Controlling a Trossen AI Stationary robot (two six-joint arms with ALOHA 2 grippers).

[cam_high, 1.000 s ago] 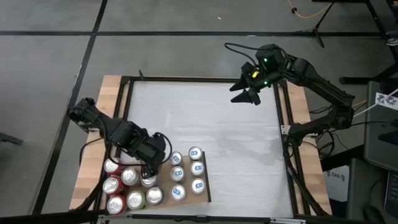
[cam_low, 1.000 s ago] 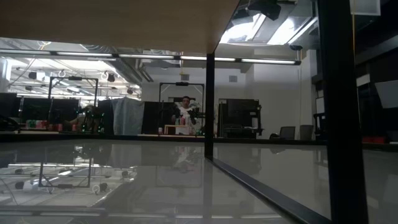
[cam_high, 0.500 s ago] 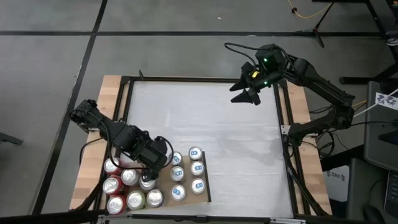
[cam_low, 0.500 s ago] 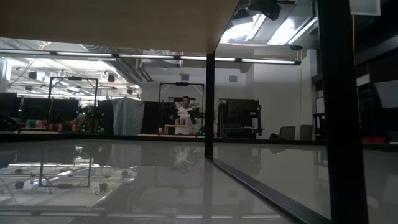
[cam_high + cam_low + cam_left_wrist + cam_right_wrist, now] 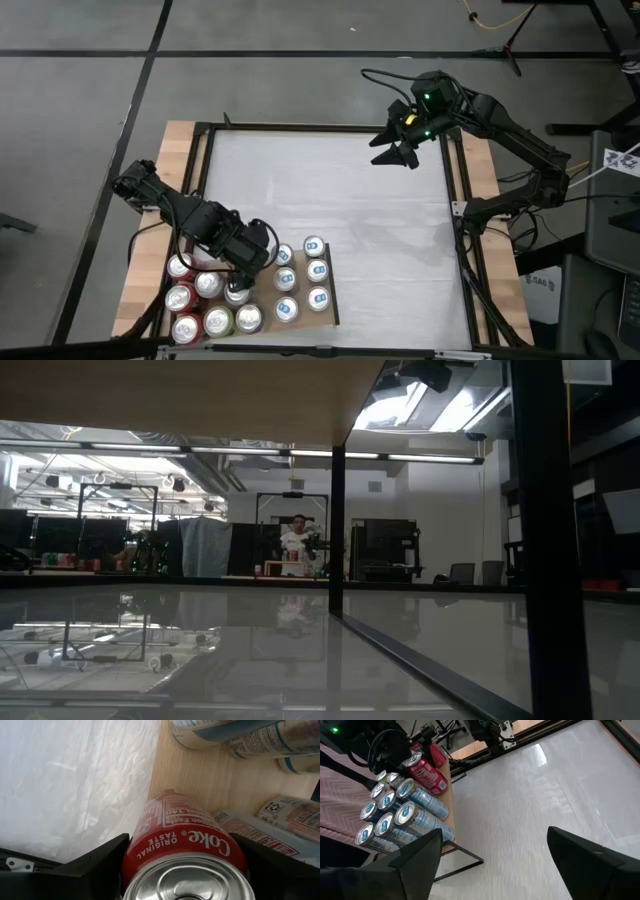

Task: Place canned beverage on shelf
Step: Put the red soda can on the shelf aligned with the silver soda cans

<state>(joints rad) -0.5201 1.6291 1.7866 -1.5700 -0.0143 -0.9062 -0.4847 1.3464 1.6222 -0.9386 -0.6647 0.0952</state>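
The left gripper [image 5: 238, 288] sits low over the near-left corner of the white worktop [image 5: 380, 230], above the flat light-brown wood-grain shelf [image 5: 329, 300]. Its jaws are spread to the width of a can and closed against both sides of a red cylindrical Coke can with a silver top [image 5: 187, 855]; in the left wrist view the two dark fingers [image 5: 85, 865] press the can's flanks. The held can stands upright over the shelf's wood surface, close to the edge where the wood meets the white worktop. Whether its base touches the shelf cannot be told.

Around it on the shelf stand other upright cans: a cluster of red and silver-topped cans [image 5: 200, 305] on the left part of the shelf, and a group of blue-and-white cans [image 5: 302, 270] in rows on its right part. The held can lies between these two groups.

The right gripper [image 5: 396, 153] hangs above the far-right part of the worktop, well apart from the shelf. Its jaws are wide open and hold nothing; the right wrist view shows both fingers [image 5: 415, 860] spread with bare worktop between them.
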